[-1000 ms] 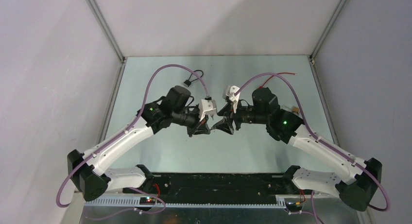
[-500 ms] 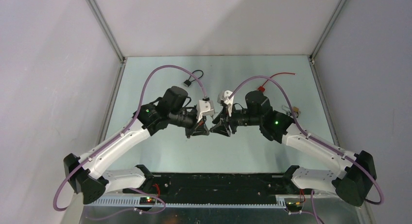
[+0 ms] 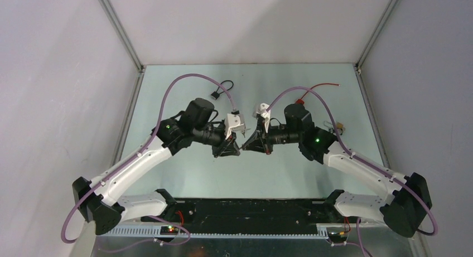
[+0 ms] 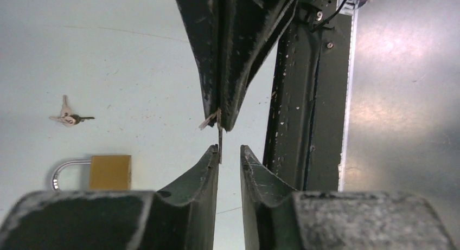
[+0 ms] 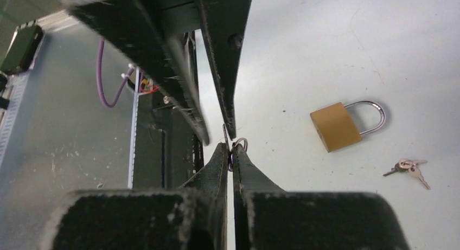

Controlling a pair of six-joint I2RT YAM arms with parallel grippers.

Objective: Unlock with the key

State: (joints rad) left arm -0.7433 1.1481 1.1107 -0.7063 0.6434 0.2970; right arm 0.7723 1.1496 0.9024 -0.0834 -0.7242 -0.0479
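In mid-air above the table's centre, my two grippers meet tip to tip. My right gripper (image 5: 229, 146) (image 3: 249, 145) is shut on the key (image 5: 225, 133), whose ring (image 5: 241, 143) sticks out beside its tips. In the left wrist view the key (image 4: 219, 146) shows as a thin blade, resting against the inner face of one finger (image 4: 209, 166) of my left gripper (image 4: 230, 148) (image 3: 236, 148). That gripper is open, with a gap beside the blade. The brass padlock (image 4: 110, 172) (image 5: 335, 127) lies flat on the table below, shackle closed.
A small bunch of spare keys (image 4: 67, 118) (image 5: 408, 167) lies near the padlock. A small black object with a cable loop (image 3: 220, 90) and a red wire (image 3: 323, 85) lie at the back of the table (image 3: 184, 173). The black base rail (image 3: 251, 209) runs along the near edge.
My right gripper has shut on the key. My left gripper, shut on it before, has opened.
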